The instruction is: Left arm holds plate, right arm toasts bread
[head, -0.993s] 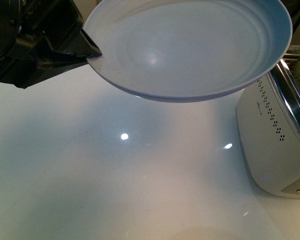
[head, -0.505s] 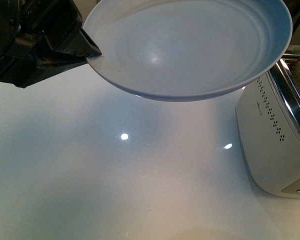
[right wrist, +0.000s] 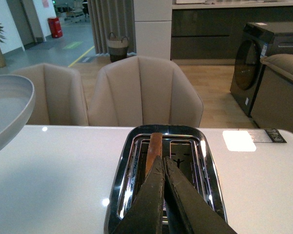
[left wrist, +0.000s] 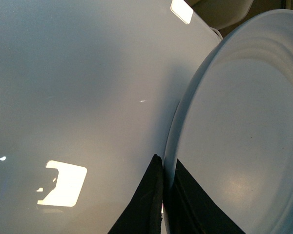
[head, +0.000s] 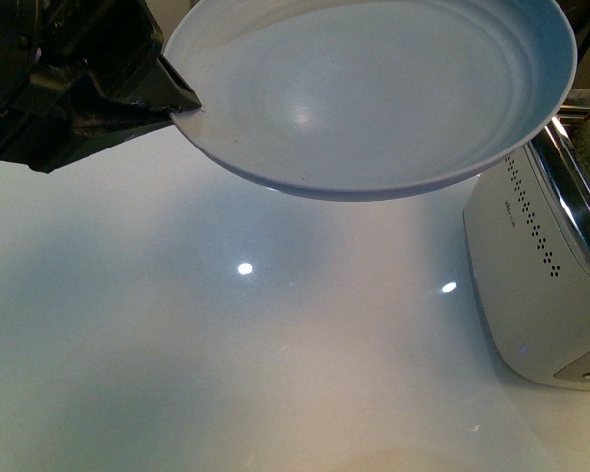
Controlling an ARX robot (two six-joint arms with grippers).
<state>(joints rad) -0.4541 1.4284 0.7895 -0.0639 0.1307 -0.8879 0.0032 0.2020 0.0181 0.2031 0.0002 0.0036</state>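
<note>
Left tool (head: 183, 102) gripping plate (head: 374, 98), bread (right wrist: 154, 145) in toaster (right wrist: 206, 168)

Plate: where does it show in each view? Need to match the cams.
Front view: plate fills the top, left gripper clamped on its left rim, above the table.
Left wrist view: plate close up, rim between the gripper's fingers.
Right wrist view: only a piece of plate rim, apart from the toaster.
Shared landmark: the white table; the toaster is also in the front view.
</note>
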